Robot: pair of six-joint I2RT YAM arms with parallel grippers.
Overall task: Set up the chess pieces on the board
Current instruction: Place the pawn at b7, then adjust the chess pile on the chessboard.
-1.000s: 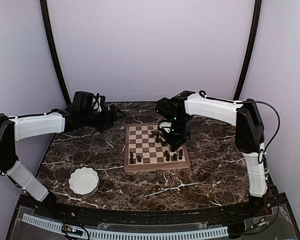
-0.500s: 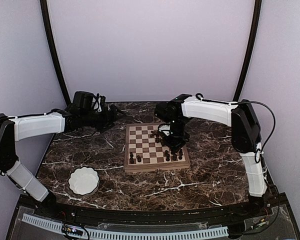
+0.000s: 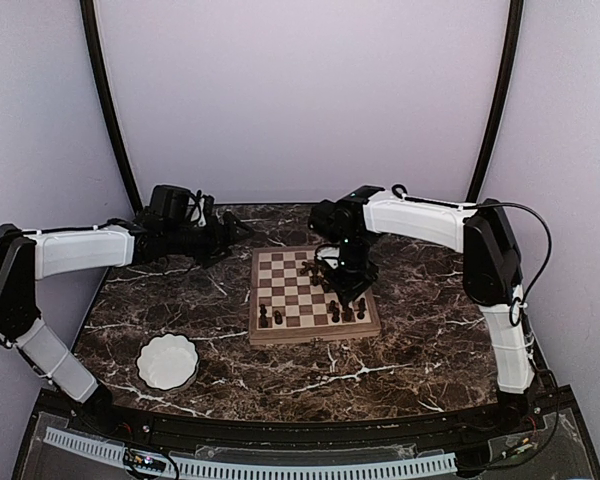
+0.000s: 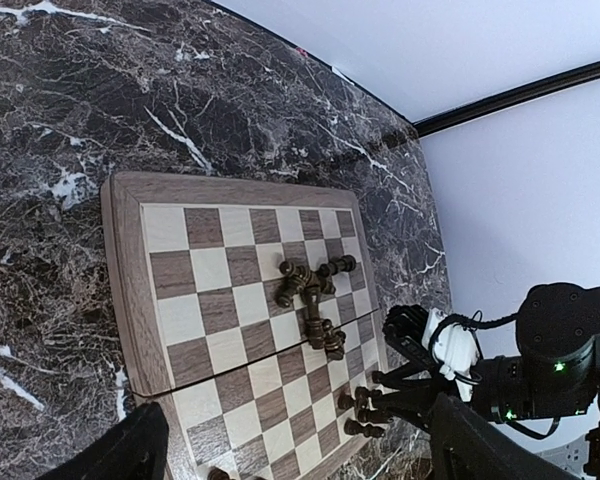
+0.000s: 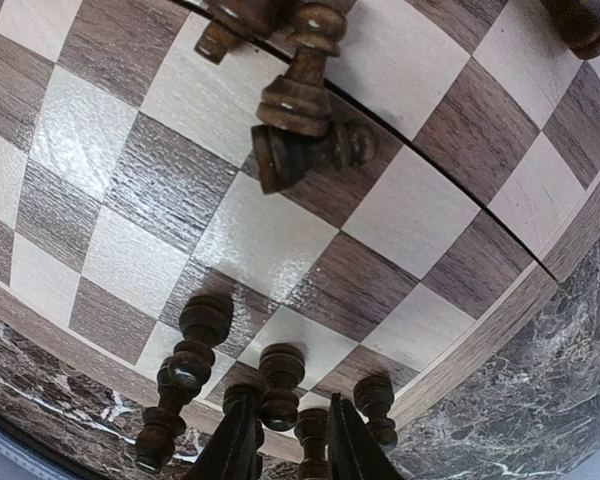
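Note:
The board [image 3: 288, 296] lies mid-table. A heap of fallen chess pieces [image 3: 311, 270] sits at its far middle, also seen in the left wrist view as toppled chess pieces [image 4: 315, 290]. Several pieces stand in the near right corner [image 3: 346, 312], and two stand at the near left [image 3: 270, 318]. My right gripper [image 3: 348, 298] hangs over the standing right group. In its own view the gripper [image 5: 295, 445] is open by a narrow gap, with an upright piece [image 5: 313, 440] standing loose between its fingers. My left gripper [image 3: 235, 232] hovers left of the board, wide open and empty.
A white scalloped bowl [image 3: 167, 361] sits on the marble table at the near left. The board's light wood rim [image 4: 128, 270] faces the left gripper. Purple walls and black poles close in the back and sides.
The right gripper's fingers have parted from shut to a narrow gap over the standing pieces, and that arm has drawn slightly left. The left arm has edged a little toward the board.

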